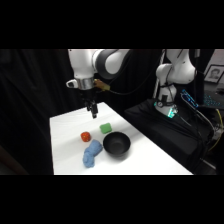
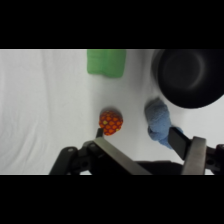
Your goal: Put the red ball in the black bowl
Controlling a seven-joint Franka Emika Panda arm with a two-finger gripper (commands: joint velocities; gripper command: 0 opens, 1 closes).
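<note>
The red ball [image 1: 85, 136] [image 2: 111, 121] lies on the white table, left of the black bowl [image 1: 116, 145] [image 2: 190, 75]. My gripper [image 1: 93, 113] [image 2: 136, 132] hangs well above the table, roughly over the gap between the ball and the blue cloth. It is open with nothing between its fingers. In the wrist view the ball sits just past the left fingertip [image 2: 100, 133], and the bowl is at the upper right, cut off by the picture's edge. The bowl looks empty.
A green block [image 1: 105, 128] [image 2: 106, 62] stands behind the ball and bowl. A blue cloth bundle [image 1: 92, 153] [image 2: 159, 122] lies against the bowl's left side. The table's left and far parts [image 1: 65, 125] are bare white. A second white robot [image 1: 172, 75] stands at the right.
</note>
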